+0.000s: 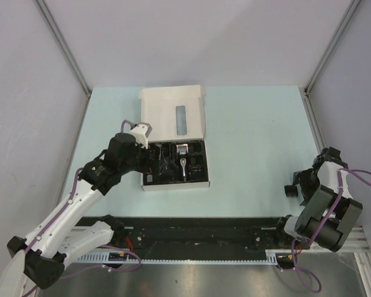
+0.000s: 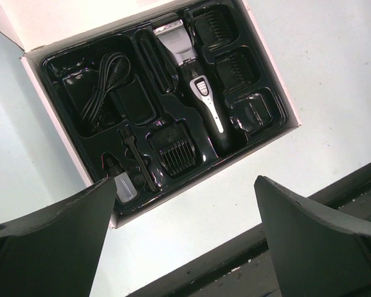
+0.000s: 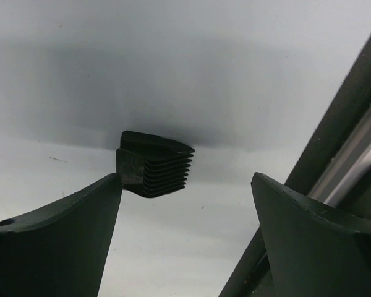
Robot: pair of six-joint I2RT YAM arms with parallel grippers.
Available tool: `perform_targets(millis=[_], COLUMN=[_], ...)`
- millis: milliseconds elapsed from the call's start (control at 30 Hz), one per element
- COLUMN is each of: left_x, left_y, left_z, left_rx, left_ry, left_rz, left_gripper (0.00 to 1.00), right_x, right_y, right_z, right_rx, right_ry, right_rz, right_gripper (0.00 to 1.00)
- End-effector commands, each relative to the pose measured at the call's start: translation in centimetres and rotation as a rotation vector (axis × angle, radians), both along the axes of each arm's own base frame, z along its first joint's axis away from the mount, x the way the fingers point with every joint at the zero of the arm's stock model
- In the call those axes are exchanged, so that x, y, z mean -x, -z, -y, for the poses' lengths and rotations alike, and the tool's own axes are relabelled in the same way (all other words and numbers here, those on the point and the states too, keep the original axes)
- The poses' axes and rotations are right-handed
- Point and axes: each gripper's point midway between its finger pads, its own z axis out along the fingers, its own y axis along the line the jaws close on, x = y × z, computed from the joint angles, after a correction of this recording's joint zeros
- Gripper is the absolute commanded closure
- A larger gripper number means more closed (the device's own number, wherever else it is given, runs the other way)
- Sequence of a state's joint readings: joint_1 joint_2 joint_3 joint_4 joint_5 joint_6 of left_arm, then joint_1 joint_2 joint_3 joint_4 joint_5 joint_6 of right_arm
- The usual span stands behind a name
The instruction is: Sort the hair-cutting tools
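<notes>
Nearest me, on my side of the white box (image 1: 173, 185), a black rail (image 1: 198, 232) runs along the table's front edge. Far off to the right of the box, close to that rail, a lone black comb guard (image 1: 290, 191) lies on the pale table (image 1: 253, 136). The right gripper (image 1: 298, 185) hangs over it with its jaws spread wide and nothing between them. From the wrist the guard (image 3: 153, 164) sits just beside one fingertip, and I can't tell if they touch. At the box's near-left corner hovers the left gripper (image 1: 153, 162), jaws wide apart and empty, its arm covering part of that side. Inside the box, a black tray holds the rest. A small bottle (image 2: 122, 185) and the thin brush (image 2: 136, 158) lie nearest the fingers, with a comb guard (image 2: 176, 148) beside them. The coiled cable (image 2: 102, 86) is at the left, the black-and-silver clipper (image 2: 201, 93) in the middle, and two more guards and an empty pocket down the right. Beyond the tray the lid (image 1: 167, 108) lies folded back flat.
</notes>
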State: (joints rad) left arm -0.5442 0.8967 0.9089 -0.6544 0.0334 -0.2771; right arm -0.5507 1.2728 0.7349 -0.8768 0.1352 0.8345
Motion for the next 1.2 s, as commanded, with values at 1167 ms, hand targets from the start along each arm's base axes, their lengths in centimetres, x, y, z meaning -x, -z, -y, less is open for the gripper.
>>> perform_targets(millis=[1167], left_x=[-1.9], left_y=[-1.3], left_z=[-1.8], left_rx=[-0.046], left_ry=[-0.042], left_rz=[0.066], left_gripper=[0.0], right_x=[-6.9], right_y=[-1.8], right_z=[-3.8], right_rx=[-0.072], right_ry=[-0.362], right_rz=[0.312], right_gripper=[0.17])
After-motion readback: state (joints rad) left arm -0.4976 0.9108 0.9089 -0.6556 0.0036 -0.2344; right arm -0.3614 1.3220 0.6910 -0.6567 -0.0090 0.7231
